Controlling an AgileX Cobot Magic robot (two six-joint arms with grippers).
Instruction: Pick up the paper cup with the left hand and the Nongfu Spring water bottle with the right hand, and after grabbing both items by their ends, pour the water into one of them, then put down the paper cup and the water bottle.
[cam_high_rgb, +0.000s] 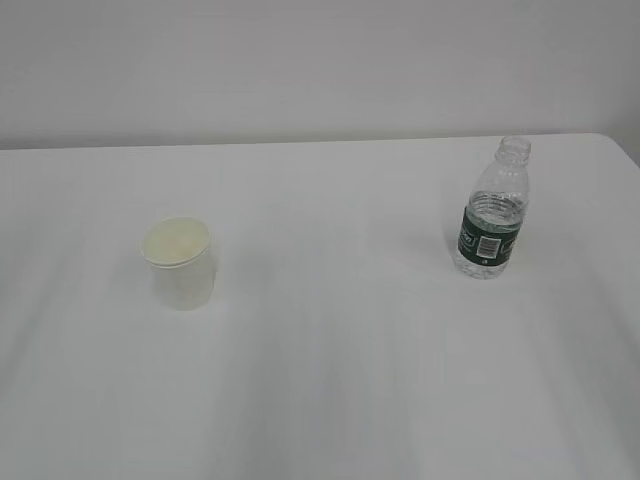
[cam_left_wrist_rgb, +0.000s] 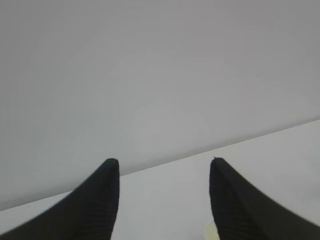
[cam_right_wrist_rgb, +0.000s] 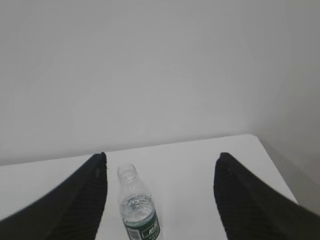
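1. A white surface (cam_high_rgb: 330, 390) fills most of the exterior view, running from the near edge to a straight far edge.
2. Its far right corner shows at the right side, rounded, with a slightly darker strip beyond it.
3. Behind the far edge rises a plain pale grey wall (cam_high_rgb: 300, 60), bare and evenly toned.
4. The light is soft and diffuse; only faint, broad shading lies across the surface, darker toward the near left.
5. Both wrist views show the same bare wall above the surface's far edge.
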